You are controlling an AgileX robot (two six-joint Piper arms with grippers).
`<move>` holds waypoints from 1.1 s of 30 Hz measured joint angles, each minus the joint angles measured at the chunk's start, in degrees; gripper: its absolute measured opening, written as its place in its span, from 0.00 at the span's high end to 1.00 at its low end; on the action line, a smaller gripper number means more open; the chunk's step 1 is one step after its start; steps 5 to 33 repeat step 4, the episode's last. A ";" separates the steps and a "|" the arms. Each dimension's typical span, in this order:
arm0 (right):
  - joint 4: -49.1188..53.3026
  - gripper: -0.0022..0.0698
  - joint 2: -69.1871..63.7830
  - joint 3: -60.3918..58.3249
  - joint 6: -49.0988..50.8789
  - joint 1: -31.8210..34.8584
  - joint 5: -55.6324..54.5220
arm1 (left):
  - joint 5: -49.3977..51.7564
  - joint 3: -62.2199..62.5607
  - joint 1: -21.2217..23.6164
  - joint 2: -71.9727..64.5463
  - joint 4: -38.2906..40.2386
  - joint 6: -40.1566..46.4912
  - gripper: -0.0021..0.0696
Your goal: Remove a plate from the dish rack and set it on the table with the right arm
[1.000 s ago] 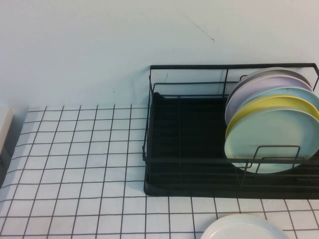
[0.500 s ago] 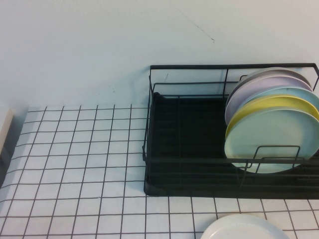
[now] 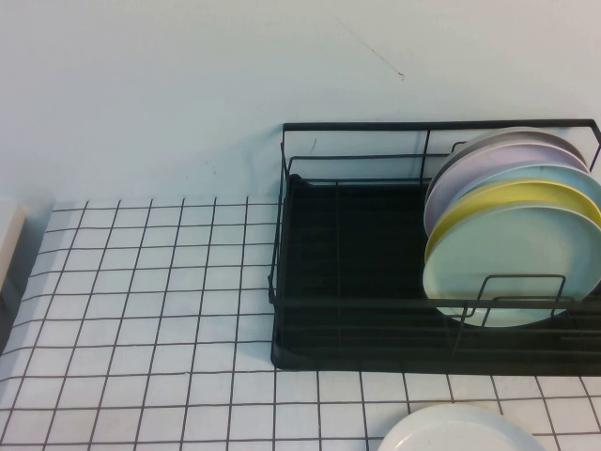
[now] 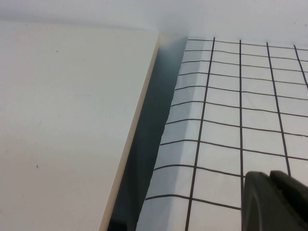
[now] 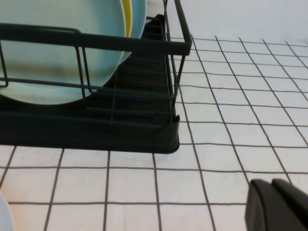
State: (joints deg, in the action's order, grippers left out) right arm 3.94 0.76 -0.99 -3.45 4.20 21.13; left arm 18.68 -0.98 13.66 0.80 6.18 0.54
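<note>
The round plain white plate (image 3: 462, 429) lies flat on the white table with the black grid lines (image 3: 141, 310), just in front of the rectangular black wire dish rack (image 3: 347, 282) near its right half and apart from its base, so the placing step looks done. Neither arm shows in the high view. The right claw (image 5: 279, 204) hovers low over the table just in front of the rack's front corner; only a dark tip shows, so I cannot tell if it is released or clenched. The left claw (image 4: 274, 199) sits far from the rack, over the table edge that borders a plain off-white panel (image 4: 67, 125); cannot tell its state either. Still in the rack: a mint-green plate (image 3: 512, 268) at the front, a yellow plate (image 3: 507, 202) behind it, then what look like 3 more pale plates, all leaning upright at the rack's right end. Risks as I judge them: 1) the white plate runs out of the high view's bottom edge, so how close it is to the table's near edge is unknown, and a nudge there could drop it; 2) the right claw is low and close to the rack, so a careless retract could clip the front wire rail (image 5: 91, 41) and jolt the leaning stack; 3) a sweep back across the table could catch the white plate's rim.
</note>
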 joint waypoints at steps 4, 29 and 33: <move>0.00 0.97 0.00 0.00 0.00 0.00 0.00 | 0.00 0.00 0.00 0.00 0.00 0.00 0.98; 0.00 0.97 0.00 0.00 0.00 0.00 0.00 | 0.00 0.00 0.00 0.00 0.00 0.00 0.98; 0.00 0.97 0.00 0.00 0.00 0.00 0.00 | 0.00 0.00 0.00 0.00 0.00 0.00 0.98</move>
